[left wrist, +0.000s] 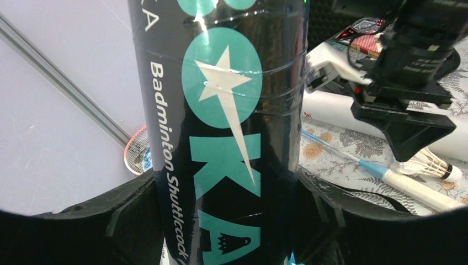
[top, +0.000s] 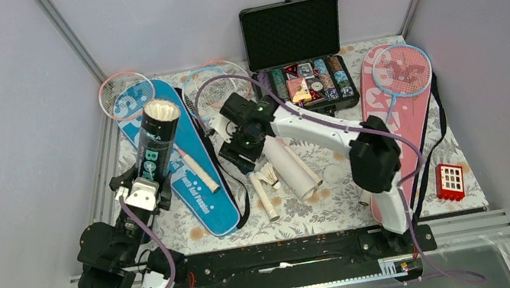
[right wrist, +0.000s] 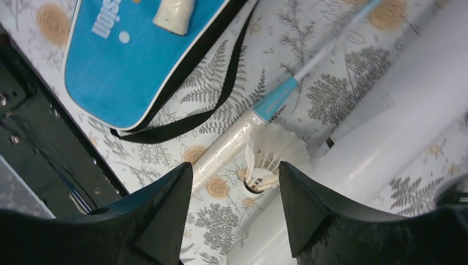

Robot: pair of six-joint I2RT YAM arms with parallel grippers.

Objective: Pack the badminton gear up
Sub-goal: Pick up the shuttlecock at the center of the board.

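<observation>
My left gripper (top: 141, 189) is shut on a dark tube (top: 156, 140) with teal lettering, held upright with its open end up. In the left wrist view the dark tube (left wrist: 226, 132) fills the space between the jaws (left wrist: 226, 193). My right gripper (top: 242, 154) hangs open just above a white feather shuttlecock (right wrist: 270, 160) that lies on the cloth in front of its fingertips (right wrist: 236, 171). The shuttlecock rests between a light-blue racket's white handle (right wrist: 229, 149) and a long white tube (right wrist: 397, 127). A pink racket (top: 126, 93) lies on the blue cover (top: 186, 170).
A pink cover (top: 402, 113) with a light-blue racket (top: 400, 71) on it lies at the right. An open black case of poker chips (top: 297, 52) stands at the back. A small red block (top: 449, 181) sits front right. The blue cover's black strap (right wrist: 221, 105) curls near the right gripper.
</observation>
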